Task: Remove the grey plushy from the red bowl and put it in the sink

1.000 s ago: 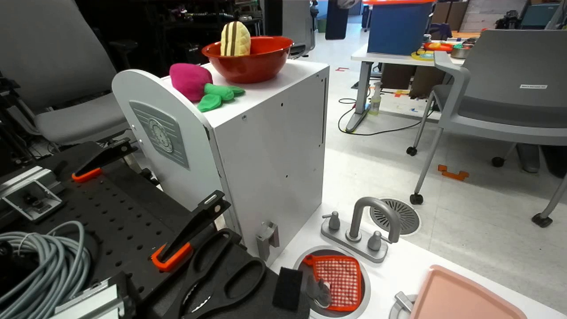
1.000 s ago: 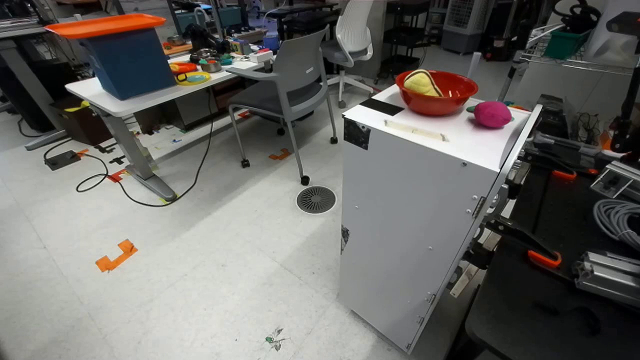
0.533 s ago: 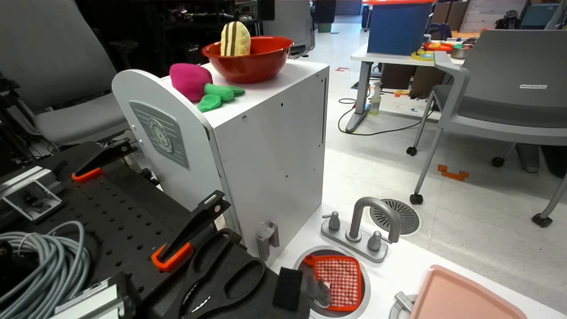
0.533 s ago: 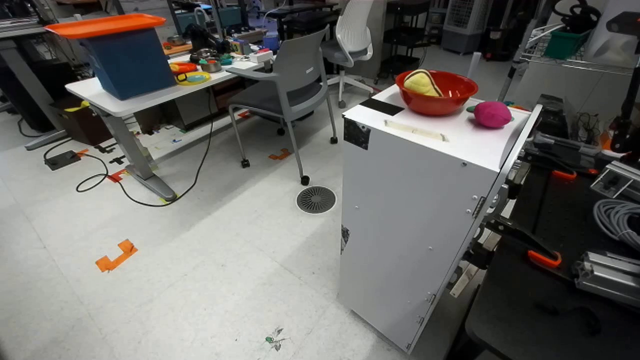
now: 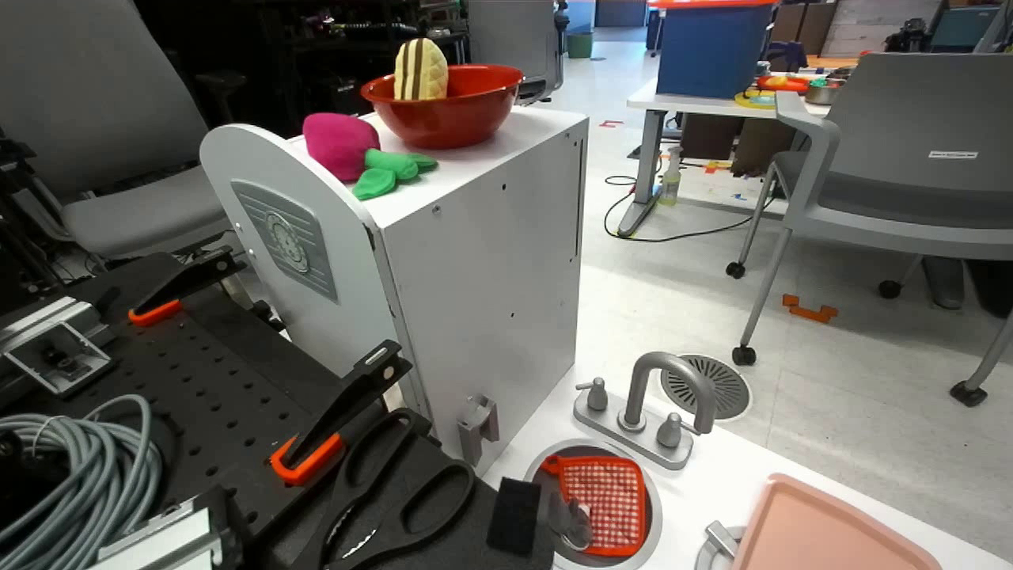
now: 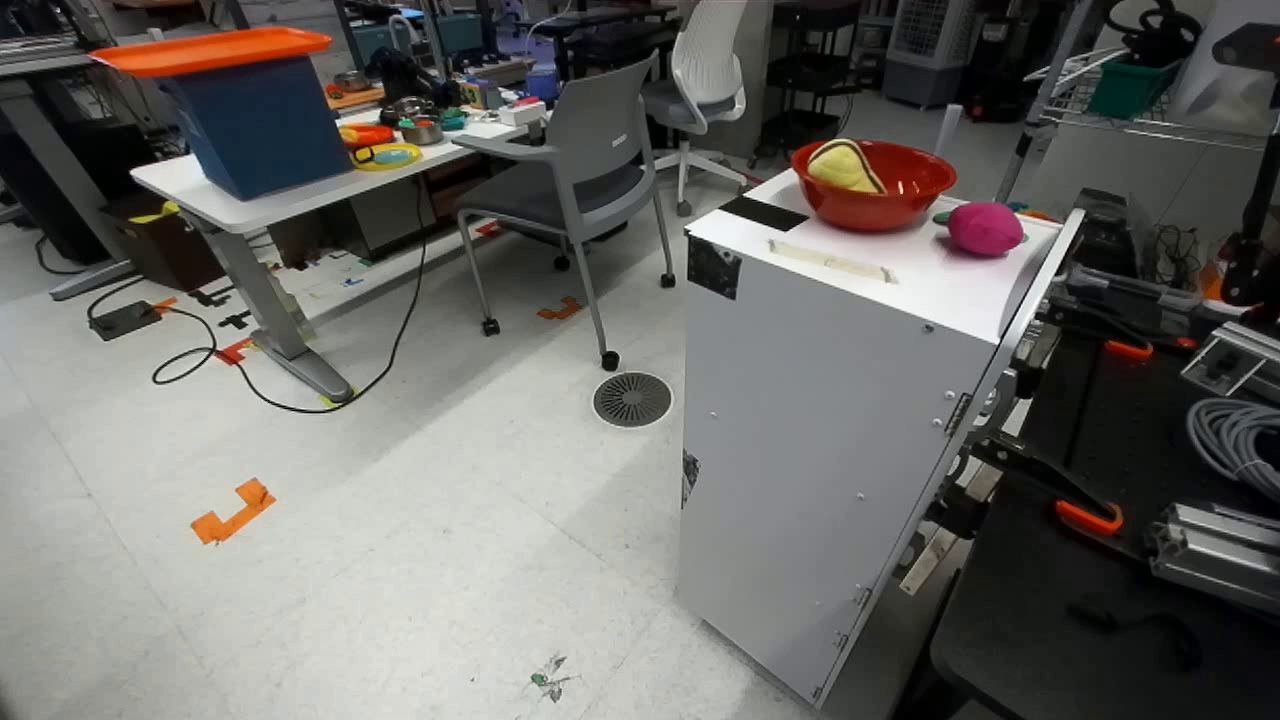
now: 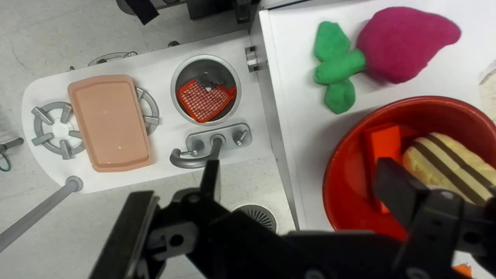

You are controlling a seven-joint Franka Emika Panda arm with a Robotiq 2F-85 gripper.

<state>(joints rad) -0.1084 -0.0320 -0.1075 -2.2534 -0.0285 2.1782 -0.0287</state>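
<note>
Currently | my jaws are standing wide apart | grey lump (image 7: pixel 210 76) is lying with red mitt (image 7: pixel 204 102) in sink (image 7: pixel 184 73) | red bowl (image 7: pixel 345 184) is holding yellow toy (image 7: pixel 445 166)

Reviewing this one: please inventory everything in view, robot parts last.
red bowl: one, red, on white cabinet
yellow plush: one, yellow with dark stripes, in bowl
orange-red object: one, orange-red, in bowl, unidentified
pink plush: one, magenta and green, beside bowl
sink: one, grey, in white counter
probable grey plushy: one, dark grey, in sink
checked pad: one, red and white, in sink
faucet: one, grey, beside sink
tray: one, pale pink, over two grey burners
clamps: two, black and orange, on black workbench
cable coil: one, grey, on workbench
bin: one, blue with orange lid, on white table
floor drain: one, grey, in floor
chairs: several, mostly grey, background
gripper: one, black, lower wrist view, jaws apart
</note>
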